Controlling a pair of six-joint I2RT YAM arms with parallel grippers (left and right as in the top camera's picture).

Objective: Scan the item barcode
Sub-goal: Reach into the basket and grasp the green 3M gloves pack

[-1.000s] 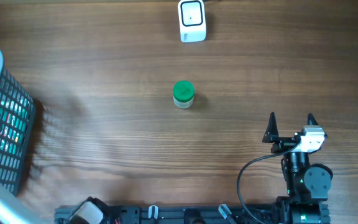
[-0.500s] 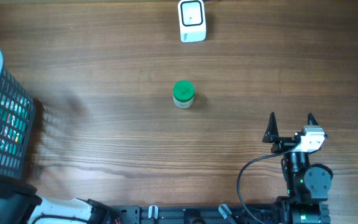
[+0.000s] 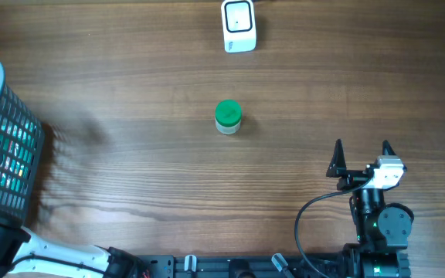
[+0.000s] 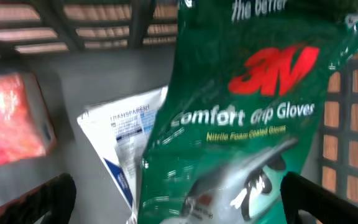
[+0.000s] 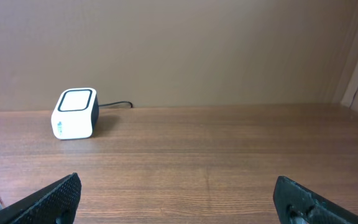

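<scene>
A white barcode scanner [image 3: 239, 25] stands at the table's far edge and shows in the right wrist view too, scanner [image 5: 75, 113]. A small jar with a green lid [image 3: 228, 116] stands upright mid-table. My right gripper [image 3: 361, 147] rests open at the near right, nothing between its fingers [image 5: 64, 193]. In the left wrist view my left gripper [image 4: 179, 190] is open over a green 3M gloves pack [image 4: 241, 118] inside the basket [image 4: 104, 25]. The pack lies between the two fingers without touching either. Overhead, only part of the left arm [image 3: 52, 259] shows.
The grey plastic basket [image 3: 18, 131] stands at the table's left edge. It also holds a white printed packet [image 4: 120, 134] and an orange-red pack [image 4: 11, 118]. The scanner's cable [image 5: 114, 104] runs off behind it.
The left arm has shifted at the lower left corner of the overhead view, with its white link now lying along the bottom edge. The right arm, jar and scanner have not moved.
</scene>
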